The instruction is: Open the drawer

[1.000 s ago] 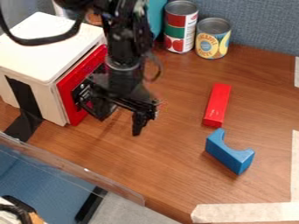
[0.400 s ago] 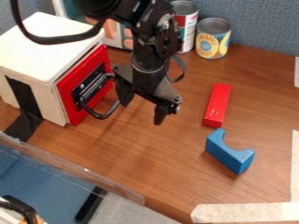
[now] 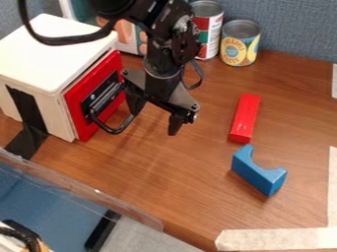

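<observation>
The gripper (image 3: 155, 116) hangs just right of the drawer's handle, its two fingers spread apart with nothing between them. Its left finger is beside the right end of the black handle (image 3: 114, 131), so close that I cannot tell whether they touch. The drawer's red front (image 3: 80, 114) sits against the white-topped wooden box (image 3: 49, 54) at the left, with no visible opening. Part of the front's upper right side is behind the gripper.
A red block (image 3: 245, 118) and a blue arch-shaped block (image 3: 258, 171) lie to the right. Two cans, one red-labelled (image 3: 208, 34) and one yellow-labelled (image 3: 239, 43), stand at the back. A clear strip (image 3: 79, 189) edges the front left.
The gripper has moved right and toward the back from its place in front of the handle, then slightly left again. More of the handle and red front shows. The blocks have stayed put.
</observation>
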`<state>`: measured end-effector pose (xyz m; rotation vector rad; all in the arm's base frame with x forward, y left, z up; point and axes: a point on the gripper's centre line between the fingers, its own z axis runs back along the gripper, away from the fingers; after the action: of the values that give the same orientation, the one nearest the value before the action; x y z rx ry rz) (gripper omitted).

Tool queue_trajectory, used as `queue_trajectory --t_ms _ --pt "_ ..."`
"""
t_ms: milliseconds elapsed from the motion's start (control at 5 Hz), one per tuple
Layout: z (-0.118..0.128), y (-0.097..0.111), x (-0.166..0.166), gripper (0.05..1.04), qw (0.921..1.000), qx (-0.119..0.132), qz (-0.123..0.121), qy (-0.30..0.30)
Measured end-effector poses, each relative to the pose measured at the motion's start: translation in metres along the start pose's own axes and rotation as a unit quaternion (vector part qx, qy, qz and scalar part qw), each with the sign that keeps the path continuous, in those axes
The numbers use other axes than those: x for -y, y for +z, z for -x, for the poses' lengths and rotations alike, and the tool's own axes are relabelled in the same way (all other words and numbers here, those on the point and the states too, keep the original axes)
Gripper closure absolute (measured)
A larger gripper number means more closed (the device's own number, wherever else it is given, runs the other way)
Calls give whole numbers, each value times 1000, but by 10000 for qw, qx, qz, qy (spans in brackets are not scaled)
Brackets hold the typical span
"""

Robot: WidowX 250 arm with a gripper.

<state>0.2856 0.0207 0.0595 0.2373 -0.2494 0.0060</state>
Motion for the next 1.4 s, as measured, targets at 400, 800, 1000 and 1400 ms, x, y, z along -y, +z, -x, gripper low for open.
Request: queue_trajectory --t_ms 400,800,1000,1400 --pt "-11 -14 -13 83 9994 -207 -116 235" --pt "-24 -34 -12 83 9981 -504 -190 307" --pt "-28 -45 -10 90 9959 -789 -244 363" --pt "-21 -50 -3 433 9896 -1295 -38 619"
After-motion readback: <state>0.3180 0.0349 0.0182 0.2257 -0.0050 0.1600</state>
